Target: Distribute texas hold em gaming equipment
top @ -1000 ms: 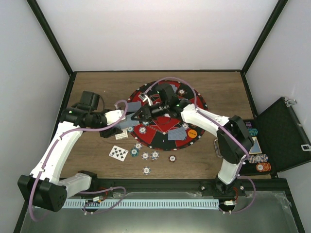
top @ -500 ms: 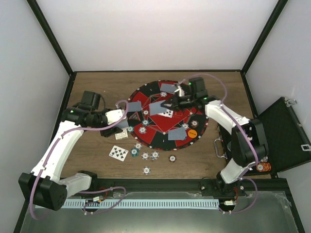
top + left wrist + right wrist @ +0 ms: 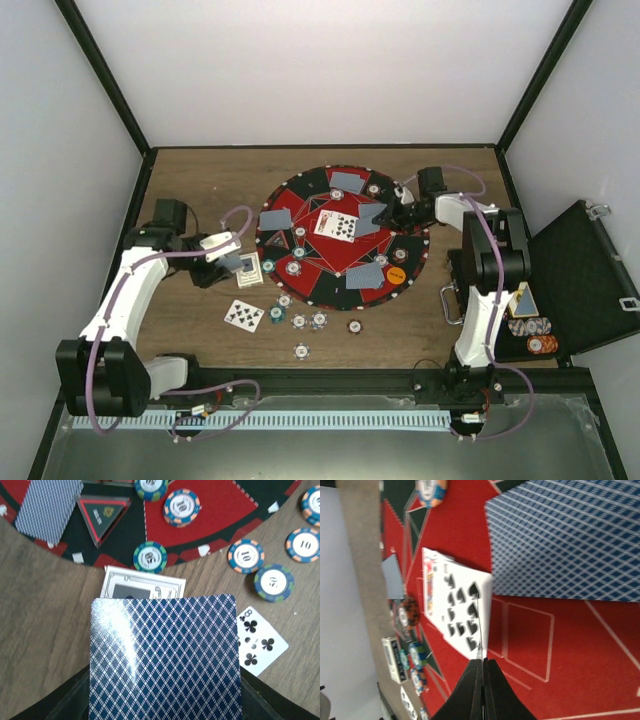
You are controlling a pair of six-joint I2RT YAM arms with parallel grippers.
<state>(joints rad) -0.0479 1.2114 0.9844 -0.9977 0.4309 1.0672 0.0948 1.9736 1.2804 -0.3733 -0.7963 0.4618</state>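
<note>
Blue-backed playing card (image 3: 162, 657) deck pinched in left end effector (image 3: 228, 258), just left of round red-and-black mat (image 3: 340, 258); right end effector (image 3: 482, 667) pressed together just right of mat's face-up spades card (image 3: 460, 615).

A big round red-and-black mat (image 3: 345, 255) lies in the middle of the brown wooden table (image 3: 200, 180), its edge trimmed with small white marks. At the table's right edge stands an open black case (image 3: 580, 280), lid tilted back, silver latches on its rim and a silver handle (image 3: 448, 305) facing the mat. White walls (image 3: 320, 70) enclose the table. A white slotted rail (image 3: 300, 420) runs along the near edge.
</note>
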